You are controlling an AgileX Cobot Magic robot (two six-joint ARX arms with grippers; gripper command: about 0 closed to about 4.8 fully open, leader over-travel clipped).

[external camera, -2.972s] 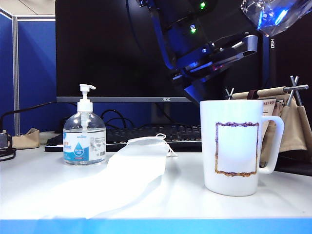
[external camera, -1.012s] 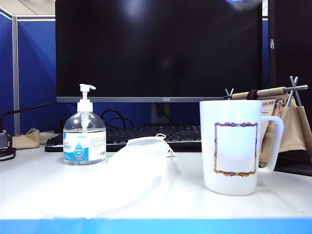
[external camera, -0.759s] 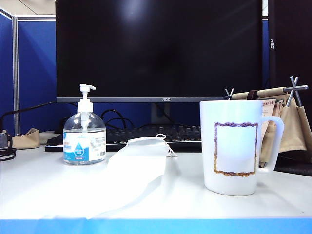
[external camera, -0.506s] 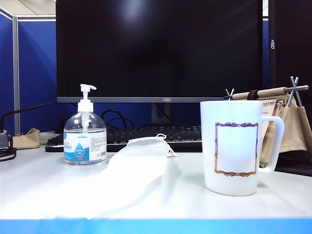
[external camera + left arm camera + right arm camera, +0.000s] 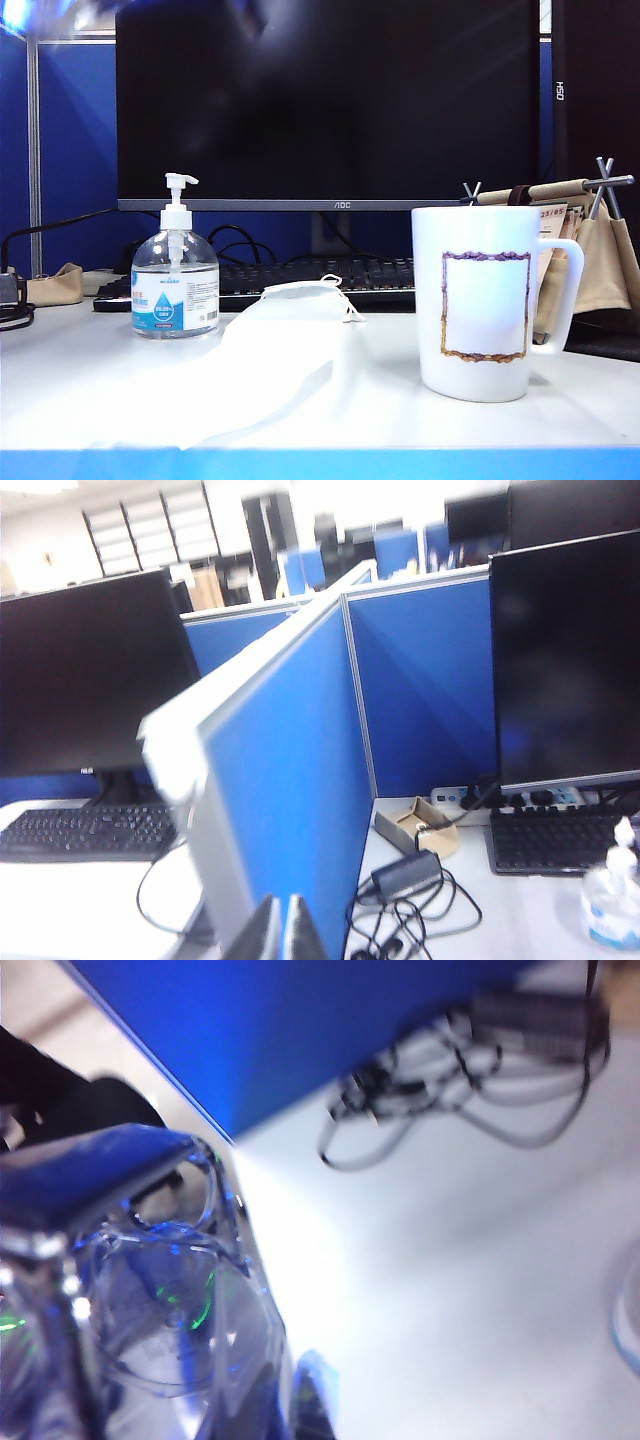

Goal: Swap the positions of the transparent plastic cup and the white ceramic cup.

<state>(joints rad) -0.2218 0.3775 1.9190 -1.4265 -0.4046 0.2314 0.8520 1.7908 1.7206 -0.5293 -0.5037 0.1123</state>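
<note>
The white ceramic cup (image 5: 485, 300), with a brown-purple outline and its handle to the right, stands on the right of the white desk (image 5: 300, 410). In the right wrist view the transparent plastic cup (image 5: 150, 1290) fills the near side. My right gripper (image 5: 287, 1400) is shut on its wall, in the air above the desk near a blue partition. A bluish-white blur (image 5: 30, 12) in the exterior view's top left corner may be that cup. My left gripper (image 5: 283, 932) is shut and empty, raised in front of the partition (image 5: 290, 780).
A pump bottle (image 5: 174, 270) stands at the left, and a white face mask (image 5: 270, 350) lies mid-desk. Behind them are a black monitor (image 5: 330, 100) and a keyboard (image 5: 300, 280). Loose cables and a power adapter (image 5: 405, 875) lie by the partition. A rack with beige bags (image 5: 590, 240) stands behind the mug.
The arm with the clear cup has left the upper right of the exterior view. A bright blur now shows in the top left corner. The mug, bottle and mask have not moved.
</note>
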